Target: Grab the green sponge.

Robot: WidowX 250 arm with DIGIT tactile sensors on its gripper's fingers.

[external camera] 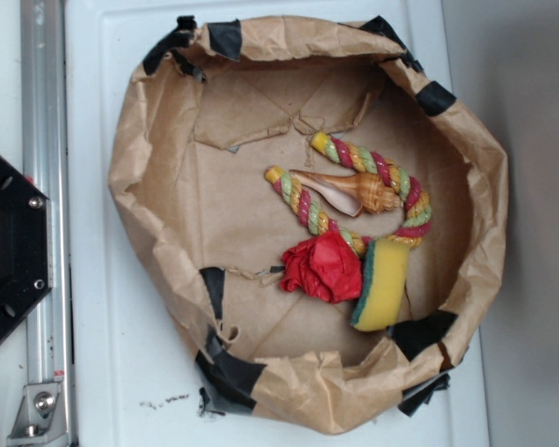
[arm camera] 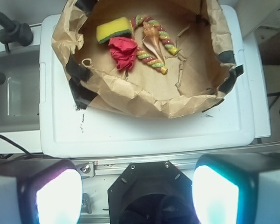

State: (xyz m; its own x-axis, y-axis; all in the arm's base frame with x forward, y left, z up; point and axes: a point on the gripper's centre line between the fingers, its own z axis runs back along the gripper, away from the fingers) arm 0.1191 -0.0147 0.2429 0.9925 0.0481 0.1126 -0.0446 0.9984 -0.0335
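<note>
I see the green sponge (external camera: 384,284) (arm camera: 113,29) hemmed in: the red cloth wad (external camera: 323,266) (arm camera: 123,51) touches one long side, the twisted rope (external camera: 354,194) (arm camera: 154,44) presses its end, and the paper basket wall (external camera: 466,233) (arm camera: 65,32) rises just beside it. My gripper (arm camera: 135,191), fingers spread wide, sits well outside the basket with bare paper floor (external camera: 224,214) (arm camera: 196,56) open beyond the shell (external camera: 345,189) (arm camera: 151,37).
</note>
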